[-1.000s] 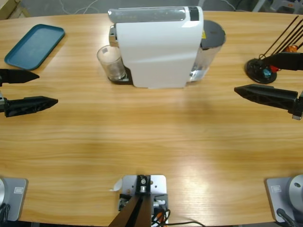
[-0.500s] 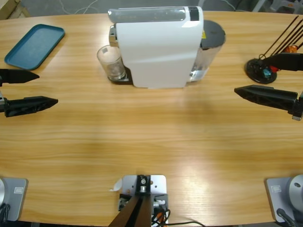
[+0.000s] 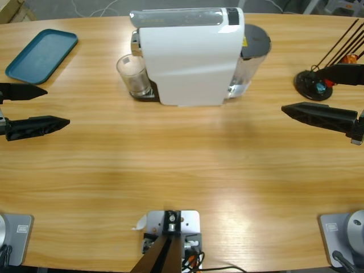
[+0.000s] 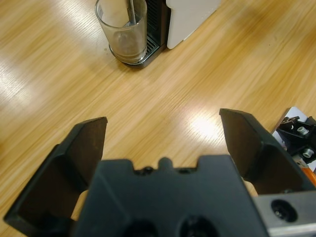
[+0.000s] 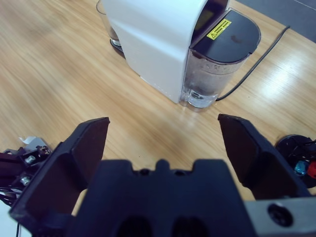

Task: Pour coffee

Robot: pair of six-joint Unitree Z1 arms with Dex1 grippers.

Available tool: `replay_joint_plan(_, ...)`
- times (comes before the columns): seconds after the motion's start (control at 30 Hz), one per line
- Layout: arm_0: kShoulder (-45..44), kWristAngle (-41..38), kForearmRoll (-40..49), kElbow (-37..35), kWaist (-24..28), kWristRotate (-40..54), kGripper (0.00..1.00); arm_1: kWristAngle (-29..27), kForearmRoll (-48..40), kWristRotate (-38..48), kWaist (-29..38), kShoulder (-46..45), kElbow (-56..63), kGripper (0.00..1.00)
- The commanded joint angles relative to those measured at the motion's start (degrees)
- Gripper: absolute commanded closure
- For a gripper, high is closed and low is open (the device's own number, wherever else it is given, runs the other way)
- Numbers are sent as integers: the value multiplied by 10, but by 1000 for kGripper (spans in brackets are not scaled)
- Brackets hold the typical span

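Note:
A clear glass tumbler [image 3: 133,75] [image 4: 122,29] stands on the black drip tray at the left end of the white coffee machine [image 3: 190,57] [image 5: 153,39], under its spout. The glass bottom looks faintly brown; I cannot tell whether that is the coffee. My left gripper [image 3: 57,106] [image 4: 163,121] hovers open and empty at the table's left edge, well short of the tumbler. Over at the right edge my right gripper [image 3: 298,89] [image 5: 164,121] is open too, holding nothing and pointing toward the machine.
A teal tray [image 3: 42,54] lies at the back left. A black capsule stand [image 3: 311,84] with thin rods and coloured capsules sits beside the right gripper. The machine's clear water tank [image 5: 207,79] with a dark lid faces right; its cable [image 5: 264,47] runs back.

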Motion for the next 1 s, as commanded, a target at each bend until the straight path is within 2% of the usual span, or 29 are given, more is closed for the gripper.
replay_joint_plan(0.03,19,-10,-2,15,-2,5,0,8,6,-5,5,6,11,0)
replay_joint_plan(1.0,25,0,-20,16,-2,13,0,16,5,-5,6,13,12,0)
